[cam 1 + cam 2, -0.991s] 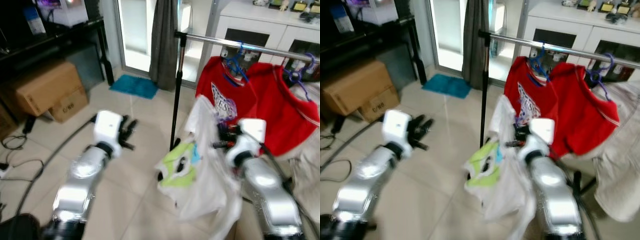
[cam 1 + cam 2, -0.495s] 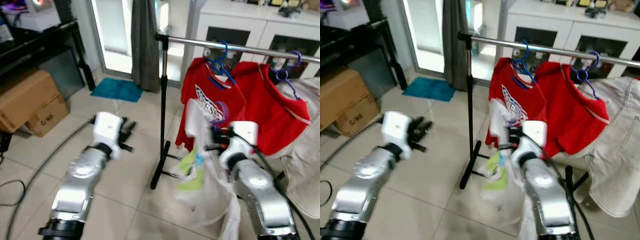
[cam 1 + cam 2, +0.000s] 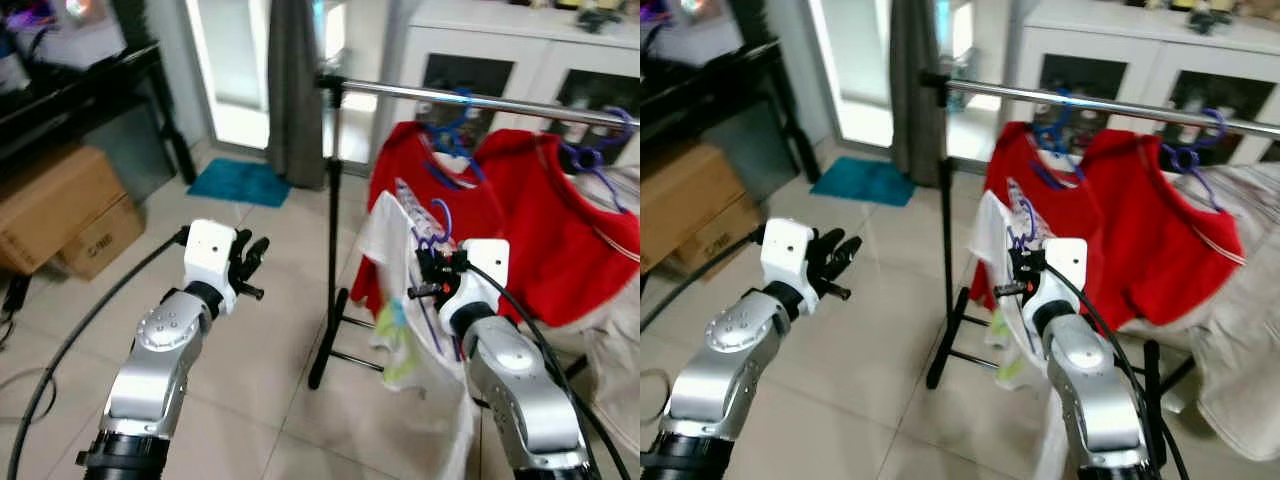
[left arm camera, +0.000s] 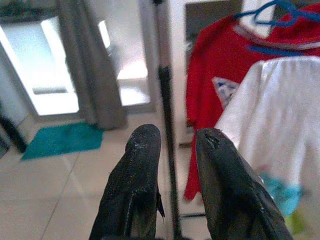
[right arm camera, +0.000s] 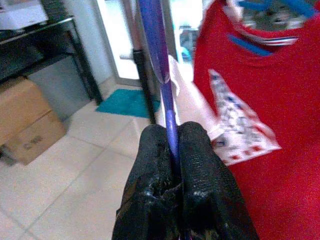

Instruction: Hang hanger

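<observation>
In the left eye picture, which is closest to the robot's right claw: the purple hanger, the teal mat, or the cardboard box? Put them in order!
From the right gripper:
1. Purple hanger, pinched in its fingers.
2. Teal mat, on the floor by the curtain, to its left.
3. Cardboard box, at the far left.

Almost nothing can be read here. The smaller cardboard box (image 3: pixel 97 239) on the floor bears a short dark marking on its side, too blurred to make out. The red shirt (image 5: pixel 260 105) on the rail carries a white printed patch with red and blue marks, but no letters in it can be told.
</observation>
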